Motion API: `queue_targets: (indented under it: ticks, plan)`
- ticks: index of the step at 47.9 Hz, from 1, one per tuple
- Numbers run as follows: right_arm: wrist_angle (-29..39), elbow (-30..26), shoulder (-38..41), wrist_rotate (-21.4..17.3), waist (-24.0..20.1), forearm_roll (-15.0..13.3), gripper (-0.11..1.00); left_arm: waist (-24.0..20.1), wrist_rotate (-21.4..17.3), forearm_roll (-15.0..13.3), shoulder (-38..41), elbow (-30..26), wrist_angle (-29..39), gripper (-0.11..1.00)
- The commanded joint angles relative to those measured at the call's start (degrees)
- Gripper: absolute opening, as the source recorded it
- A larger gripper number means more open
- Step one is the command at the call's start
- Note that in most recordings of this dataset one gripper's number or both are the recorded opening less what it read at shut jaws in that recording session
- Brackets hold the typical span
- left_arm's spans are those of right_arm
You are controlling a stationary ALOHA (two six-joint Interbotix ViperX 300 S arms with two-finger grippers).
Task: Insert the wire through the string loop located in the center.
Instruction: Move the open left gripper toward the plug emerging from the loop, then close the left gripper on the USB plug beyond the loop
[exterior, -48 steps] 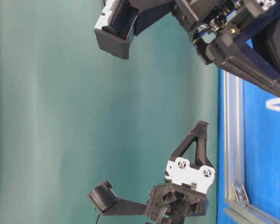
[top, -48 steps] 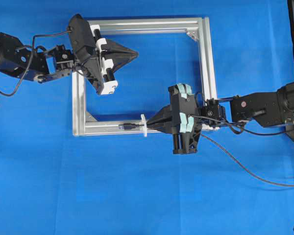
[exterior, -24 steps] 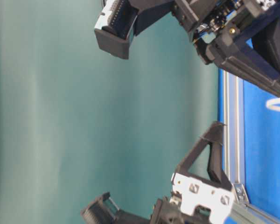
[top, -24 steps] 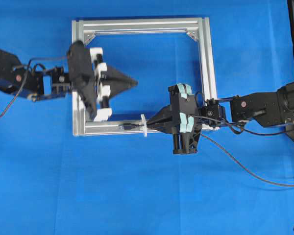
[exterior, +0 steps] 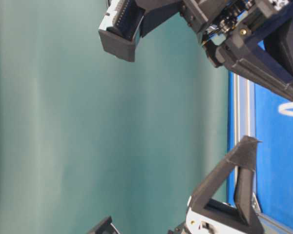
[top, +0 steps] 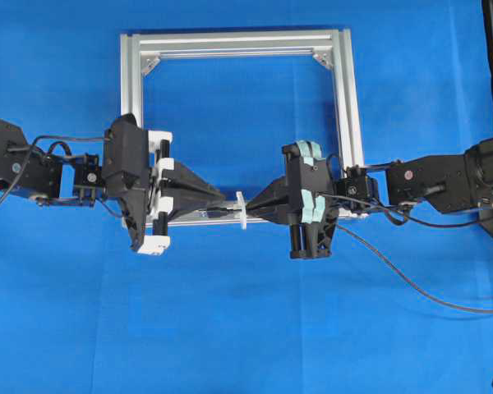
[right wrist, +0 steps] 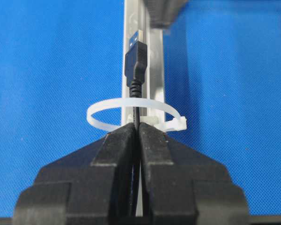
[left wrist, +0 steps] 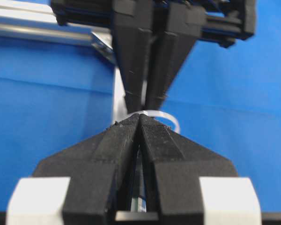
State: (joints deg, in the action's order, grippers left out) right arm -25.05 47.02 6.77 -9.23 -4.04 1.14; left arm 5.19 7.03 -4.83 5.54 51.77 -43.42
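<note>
The fingers (right wrist: 117,154) of the right gripper (top: 267,205) are pressed together on the wire (right wrist: 136,112); in the right wrist view we see the thin black cable emerge from between their tips. It runs straight up through the string loop (right wrist: 136,112), ending in a dark plug whose metallic tip lies beyond the loop, over the silver frame bar (right wrist: 152,70). The wire thus already passes through the loop. In the overhead view we place the loop (top: 241,210) midway along the frame's lower bar, standing across the bar, with the right gripper just beside it on that view's right.

The left gripper (top: 222,199) points at the loop from the opposite side, its tips close to the loop and plug. In the left wrist view its fingers (left wrist: 107,145) meet at the tips (a narrow slit stays open further back). We cannot tell whether they grasp the plug, since the plug is hidden behind them; the white loop (left wrist: 166,117) shows just past their tips, with the right gripper's fingers (left wrist: 136,70) facing them from above.

The aluminium frame (top: 345,98) lies flat on the blue table cover (top: 230,328). The wire's slack (top: 411,283) trails from the right gripper across the cover toward the overhead view's lower right.
</note>
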Motion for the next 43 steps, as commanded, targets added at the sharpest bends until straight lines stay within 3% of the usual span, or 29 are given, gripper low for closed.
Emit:
queue_targets:
  ticks: [1,25,30,38,43]
  plan:
    - [-0.62,-1.05,-0.70,0.09,-0.18,-0.09,-0.02,0.62,-0.09,-0.09,-1.32,-0.70,0.09,0.00]
    - [-0.62,-1.05,-0.70,0.26,-0.18,-0.18,-0.02,0.70,-0.35,-0.09,-1.05,-1.41,0.97,0.04]
    - [-0.62,-1.05,-0.70,0.26,-0.18,-0.18,-0.02,1.32,-0.09,-0.09,-0.97,-1.49,0.97,0.27]
    - [-0.62,-1.05,-0.70,0.26,-0.18,-0.18,-0.02,2.37,0.09,-0.09,-0.88,-1.85,0.97,0.78]
    - [-0.62,-1.05,-0.70,0.26,-0.26,-0.18,-0.02,2.37,0.18,-0.09,-0.70,-1.93,1.32,0.93]
